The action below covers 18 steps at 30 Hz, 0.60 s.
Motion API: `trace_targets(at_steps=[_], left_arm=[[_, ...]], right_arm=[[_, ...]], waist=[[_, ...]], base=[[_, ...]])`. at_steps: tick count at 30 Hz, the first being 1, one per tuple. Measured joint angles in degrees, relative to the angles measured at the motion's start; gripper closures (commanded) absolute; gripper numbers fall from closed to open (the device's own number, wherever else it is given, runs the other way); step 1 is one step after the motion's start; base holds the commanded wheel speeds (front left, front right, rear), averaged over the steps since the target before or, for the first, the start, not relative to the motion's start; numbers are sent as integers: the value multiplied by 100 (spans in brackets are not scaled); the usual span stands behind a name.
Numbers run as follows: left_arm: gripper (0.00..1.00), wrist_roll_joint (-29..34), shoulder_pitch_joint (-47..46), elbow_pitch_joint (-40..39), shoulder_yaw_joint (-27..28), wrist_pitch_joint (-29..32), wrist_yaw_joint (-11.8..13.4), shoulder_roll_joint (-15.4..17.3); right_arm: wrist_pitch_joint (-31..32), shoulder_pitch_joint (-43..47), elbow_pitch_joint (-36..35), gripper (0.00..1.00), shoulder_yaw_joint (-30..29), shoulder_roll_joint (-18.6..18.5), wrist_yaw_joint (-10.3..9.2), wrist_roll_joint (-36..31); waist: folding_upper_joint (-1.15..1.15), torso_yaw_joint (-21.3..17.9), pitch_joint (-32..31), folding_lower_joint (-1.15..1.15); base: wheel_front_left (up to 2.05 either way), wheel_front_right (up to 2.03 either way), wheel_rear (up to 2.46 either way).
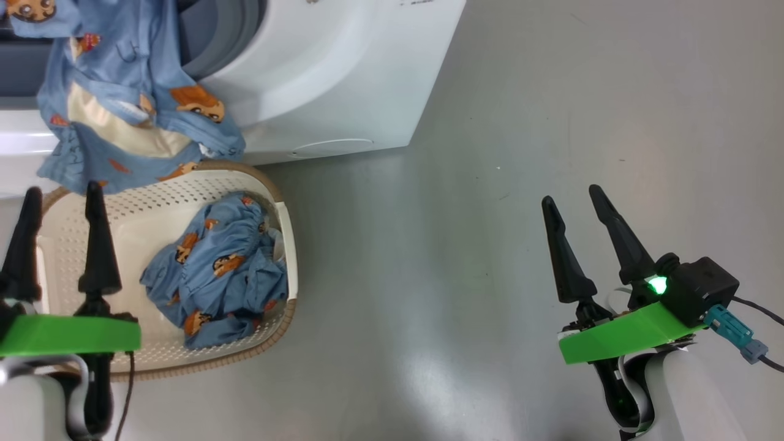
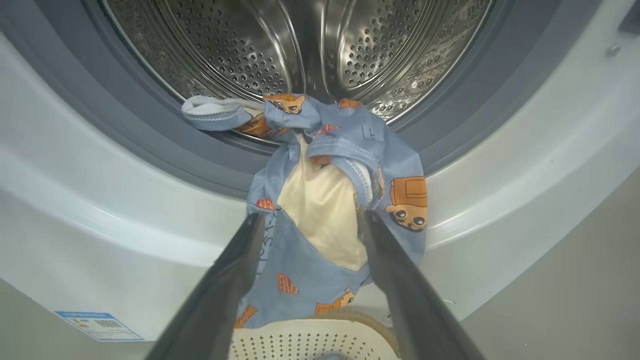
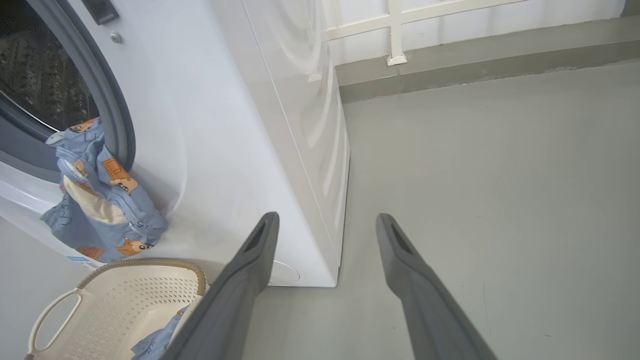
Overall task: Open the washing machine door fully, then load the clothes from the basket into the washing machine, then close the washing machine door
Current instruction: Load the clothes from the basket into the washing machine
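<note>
The left gripper (image 1: 62,190) hovers over the basket (image 1: 184,190), fingers spread wide and holding nothing. The right gripper (image 1: 571,195), equally wide and empty, hangs over bare floor (image 1: 465,184) well to the side. A bundle of clothes (image 1: 223,269) lies in the basket's right end. Just beyond, a second blue garment (image 1: 122,110) hangs from the washing machine (image 1: 343,73) opening, its top inside the drum (image 2: 320,45) and its hem over the basket rim.

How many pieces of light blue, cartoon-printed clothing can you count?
2. One light blue printed garment hangs over the lip of the white washing machine; a second bundle lies in the cream perforated plastic basket. More may hide beneath it.
</note>
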Motion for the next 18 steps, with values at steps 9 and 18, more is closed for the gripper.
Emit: trace_targets(at_steps=[9, 18], left_arm=[[0, 203, 513, -194, 180, 0, 0, -282], [0, 248, 886, -265, 346, 0, -1, -381]], right_arm=[[0, 21, 0, 0, -41, -1, 0, -56], [0, 21, 1, 0, -46, -2, 0, -56]], waist=[[0, 106, -62, 0], [0, 139, -100, 0]], base=[[0, 0, 0], [0, 0, 0]])
